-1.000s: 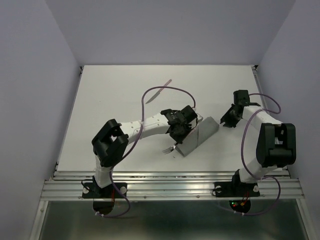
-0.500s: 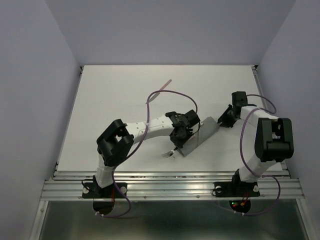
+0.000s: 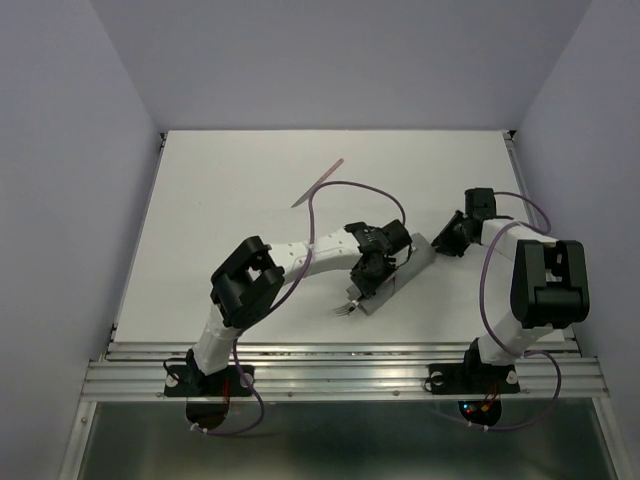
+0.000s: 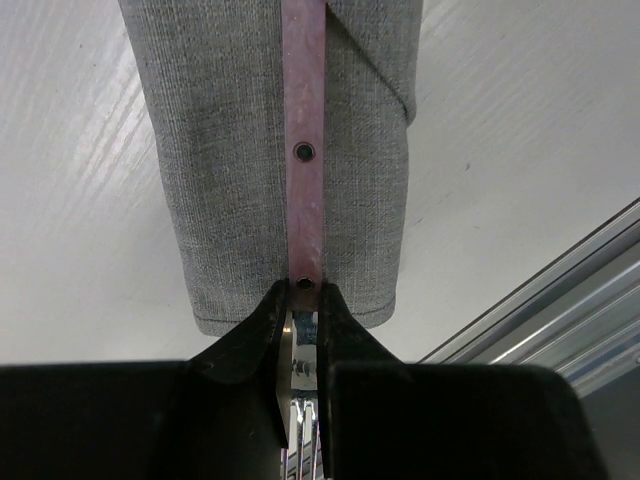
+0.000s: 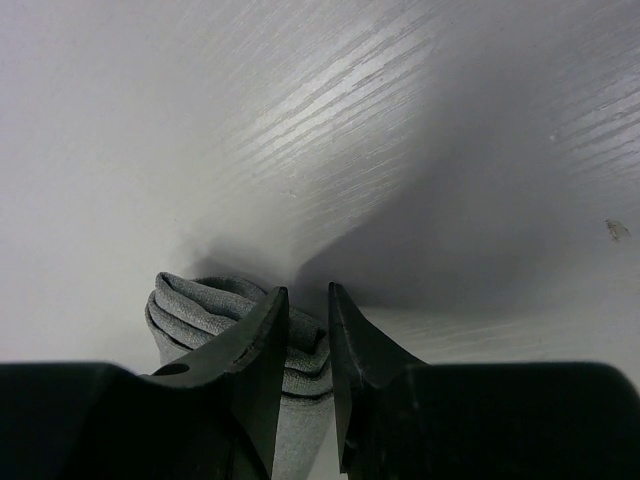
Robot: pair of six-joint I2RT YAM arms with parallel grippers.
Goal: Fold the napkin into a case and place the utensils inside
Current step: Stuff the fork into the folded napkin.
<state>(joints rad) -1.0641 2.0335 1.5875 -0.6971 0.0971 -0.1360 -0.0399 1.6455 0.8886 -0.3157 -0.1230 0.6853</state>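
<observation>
- Grey cloth, already folded into the long narrow case [image 3: 408,265], lies slantwise on the table [image 3: 230,200] in front of the arms and has hardly shifted over the last second.
- In that second the left arm has reached further to the right, and the left gripper [image 4: 300,300] has carried the fork [image 4: 304,120] with it. The tines now stick out past the near end of the case, a little further right and nearer the front edge than before.
- Its fingers pinch the fork at the neck, where the pink handle meets the metal. The handle runs straight up the middle of the cloth and shows along all of its visible length, so it seems to lie on the top layer, not in a fold; its far tip is out of view.
- The right gripper [image 5: 305,300] has come in from just beside the case to its far end and is now part open at the stacked folds there.
- Well apart toward the back of the table, the knife [image 3: 318,183] has not moved.
- Once the far end is pinned, the case should stay put while the fork is pushed in. Neither utensil looks properly inside yet.
</observation>
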